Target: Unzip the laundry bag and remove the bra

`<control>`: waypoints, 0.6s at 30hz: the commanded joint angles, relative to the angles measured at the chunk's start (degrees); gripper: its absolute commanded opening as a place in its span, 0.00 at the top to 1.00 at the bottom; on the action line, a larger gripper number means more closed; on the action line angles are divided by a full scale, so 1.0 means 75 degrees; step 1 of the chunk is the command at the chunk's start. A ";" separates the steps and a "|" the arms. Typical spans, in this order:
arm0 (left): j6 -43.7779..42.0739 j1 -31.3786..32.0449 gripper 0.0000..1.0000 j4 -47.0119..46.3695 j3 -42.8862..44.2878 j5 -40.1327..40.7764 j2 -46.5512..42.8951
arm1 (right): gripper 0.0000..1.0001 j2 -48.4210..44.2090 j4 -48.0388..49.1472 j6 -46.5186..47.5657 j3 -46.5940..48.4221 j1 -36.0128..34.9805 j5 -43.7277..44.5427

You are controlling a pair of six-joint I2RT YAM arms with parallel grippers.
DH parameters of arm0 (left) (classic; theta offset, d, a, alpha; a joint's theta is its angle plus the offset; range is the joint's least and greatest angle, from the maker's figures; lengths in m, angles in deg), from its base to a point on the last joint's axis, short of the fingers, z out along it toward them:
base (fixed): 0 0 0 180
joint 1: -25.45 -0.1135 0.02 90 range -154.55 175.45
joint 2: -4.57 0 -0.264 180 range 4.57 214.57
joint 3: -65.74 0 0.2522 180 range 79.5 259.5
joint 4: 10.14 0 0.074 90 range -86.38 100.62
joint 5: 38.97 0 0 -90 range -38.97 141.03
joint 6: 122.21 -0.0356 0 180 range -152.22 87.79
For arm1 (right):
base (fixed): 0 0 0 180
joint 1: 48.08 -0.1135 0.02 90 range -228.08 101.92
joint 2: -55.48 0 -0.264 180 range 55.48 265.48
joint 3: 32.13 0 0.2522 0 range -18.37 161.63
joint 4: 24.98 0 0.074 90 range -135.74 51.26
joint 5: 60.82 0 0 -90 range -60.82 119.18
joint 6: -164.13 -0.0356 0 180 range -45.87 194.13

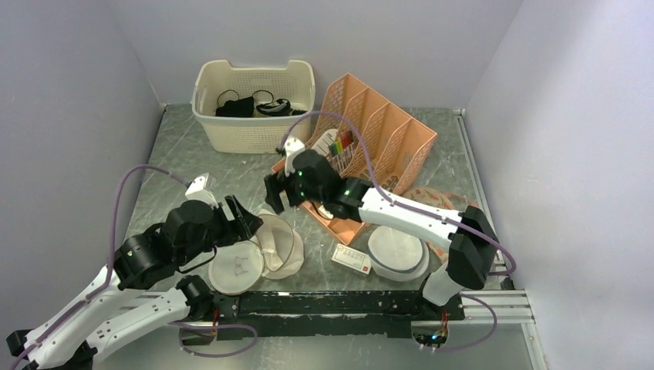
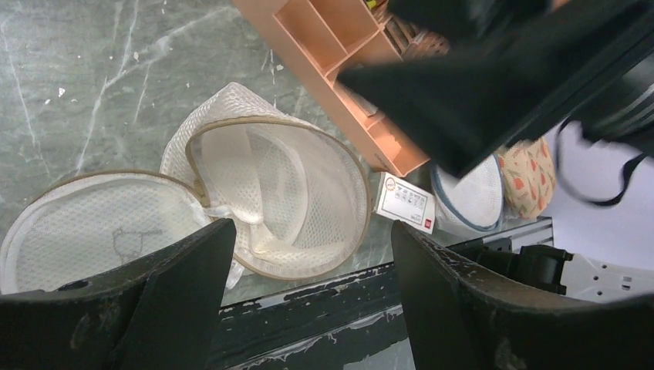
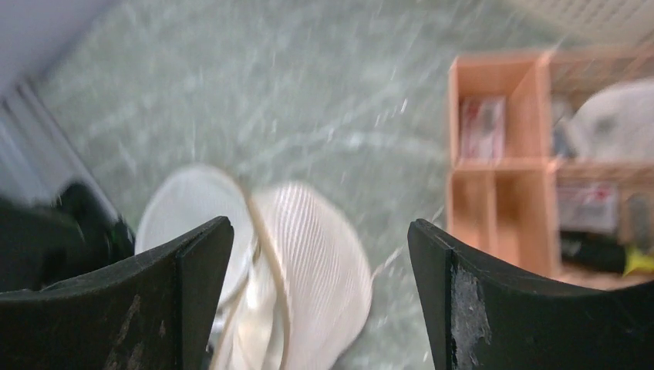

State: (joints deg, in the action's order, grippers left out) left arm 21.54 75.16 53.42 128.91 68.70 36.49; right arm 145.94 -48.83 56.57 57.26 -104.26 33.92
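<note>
The laundry bag (image 1: 279,245) lies unzipped near the table's front, its tan-rimmed body gaping and its round lid (image 1: 235,267) folded flat to the left. In the left wrist view the bag (image 2: 285,193) shows only white mesh inside. My left gripper (image 1: 245,218) hovers open and empty just above the bag's left side. My right gripper (image 1: 276,196) hovers open and empty above the bag's far edge; its view shows the bag (image 3: 308,262) blurred below. A dark garment with thin looped straps, probably the bra (image 1: 235,106), lies in the cream basket (image 1: 254,135).
An orange file organiser (image 1: 378,135) stands right of the basket, close behind my right gripper. A white mesh disc with grey-blue rim (image 1: 397,253), a small card (image 1: 352,259) and a floral pouch (image 1: 432,202) lie right of the bag. A second dark item (image 1: 274,106) is in the basket.
</note>
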 commanded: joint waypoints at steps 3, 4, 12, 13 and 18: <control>-0.0017 0.0035 0.15 -0.0248 -0.0113 0.0016 0.0225 | 0.16 -0.0534 -0.0323 -0.0681 -0.1405 -0.0369 -0.1156; 0.0010 0.0030 0.15 -0.0225 -0.0118 0.0032 0.0222 | 0.16 -0.0600 -0.0248 -0.0668 -0.1595 -0.0413 -0.1249; 0.0199 0.0035 0.14 -0.0271 -0.0367 -0.0026 0.0350 | 0.39 -0.0873 0.0036 -0.0774 -0.2349 -0.0440 -0.0249; 0.0203 0.0036 0.14 -0.0320 -0.0408 -0.0043 0.0439 | 0.47 -0.0870 0.0040 -0.0803 -0.2385 -0.0431 0.0023; 0.0108 0.0030 0.15 -0.0475 -0.0648 -0.0042 0.0955 | 0.94 -0.1203 -0.0177 -0.1505 -0.2956 -0.0363 0.1699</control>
State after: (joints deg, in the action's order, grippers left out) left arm 22.48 75.16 52.08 125.39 68.64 41.21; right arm 140.32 -49.79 49.77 39.27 -107.34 35.29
